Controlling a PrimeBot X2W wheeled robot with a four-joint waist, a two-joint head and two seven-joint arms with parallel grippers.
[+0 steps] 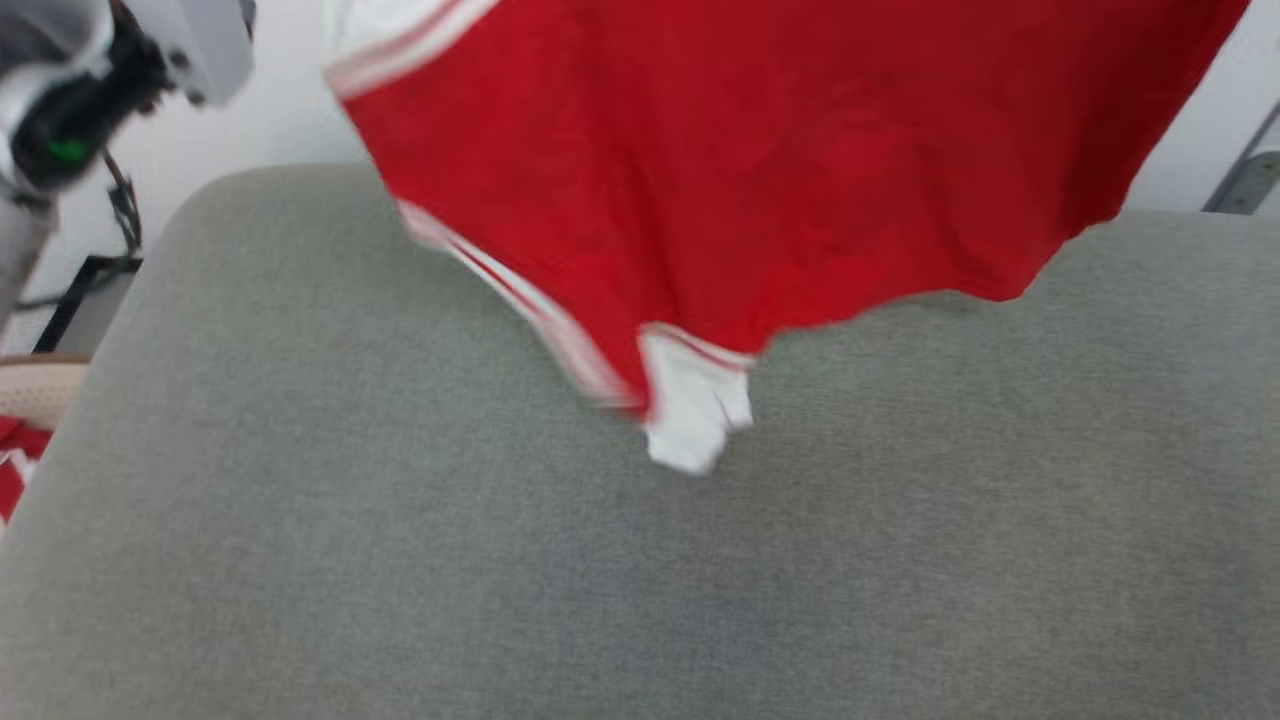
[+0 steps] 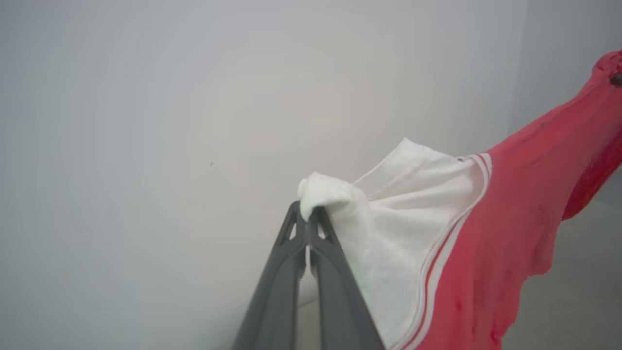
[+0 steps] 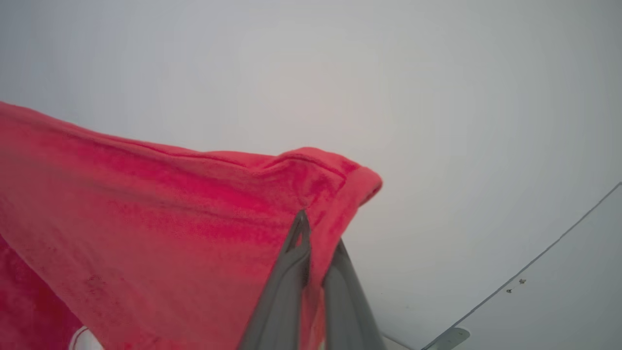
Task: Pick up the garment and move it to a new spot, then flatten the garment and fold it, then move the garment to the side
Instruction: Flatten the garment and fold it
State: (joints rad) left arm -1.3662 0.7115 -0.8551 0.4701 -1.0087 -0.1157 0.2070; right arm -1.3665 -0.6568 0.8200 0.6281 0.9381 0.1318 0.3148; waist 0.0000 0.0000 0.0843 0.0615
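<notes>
The left hand point(image 2: 308, 214) is closed on a white sleeve and the right hand point(image 3: 319, 232) on a red corner of the garment point(image 1: 780, 180). It hangs spread above the grey cushion point(image 1: 400, 560). The pick-up looks done. Setting it down, flattening, folding and moving it aside are still to do.

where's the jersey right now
In the head view the garment hangs at upper centre above the grey cushion, white sleeve pinched in the left jaws, a red edge in the right jaws.
</notes>
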